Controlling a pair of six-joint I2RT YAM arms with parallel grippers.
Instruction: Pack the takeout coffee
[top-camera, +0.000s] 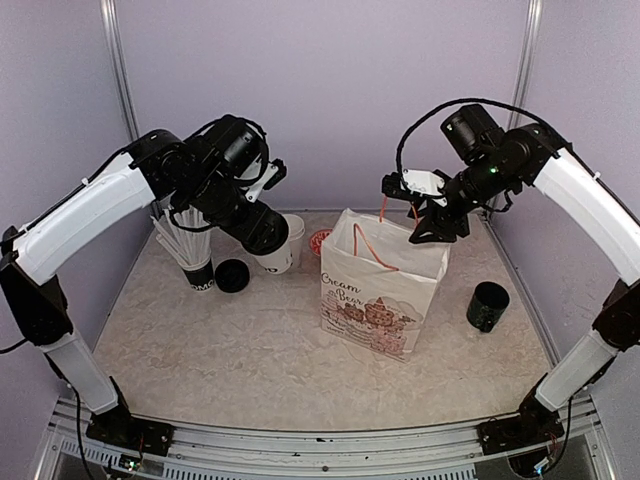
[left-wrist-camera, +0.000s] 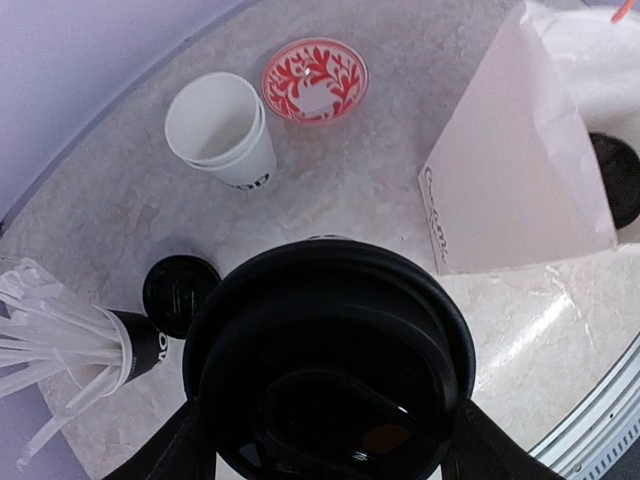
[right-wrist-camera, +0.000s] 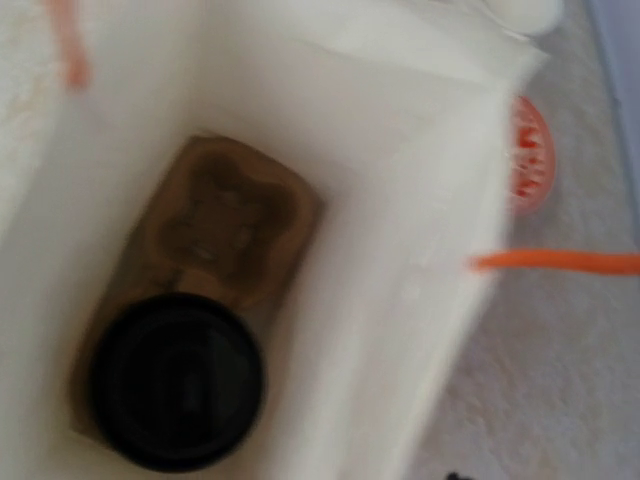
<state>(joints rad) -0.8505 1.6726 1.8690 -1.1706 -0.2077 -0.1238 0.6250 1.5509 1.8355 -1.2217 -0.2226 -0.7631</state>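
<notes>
Left gripper (left-wrist-camera: 326, 458) clamped on a white paper cup with a round black plastic lid (left-wrist-camera: 330, 350); the other lidded cup (right-wrist-camera: 175, 395) already sits in the bag.

My left fingers (left-wrist-camera: 172, 452) flank the held cup under its lid, near the black-based cup of white straws (left-wrist-camera: 60, 340), a loose black lid (left-wrist-camera: 178, 292), an open stack of white cups (left-wrist-camera: 220, 125) and a round red patterned coaster (left-wrist-camera: 314, 80). I cannot tell whether the held cup's base touches the pale marbled table (top-camera: 200, 340). The other cup stands in a slot of a brown cardboard carrier (right-wrist-camera: 225, 215) at the bottom of the white paper bag (top-camera: 375, 300). My right gripper (top-camera: 432, 228) hovers over the bag's open mouth by its orange handle (right-wrist-camera: 560, 262), and it is partly open. A black cylindrical pot (top-camera: 487, 306) stands to the bag's right.
</notes>
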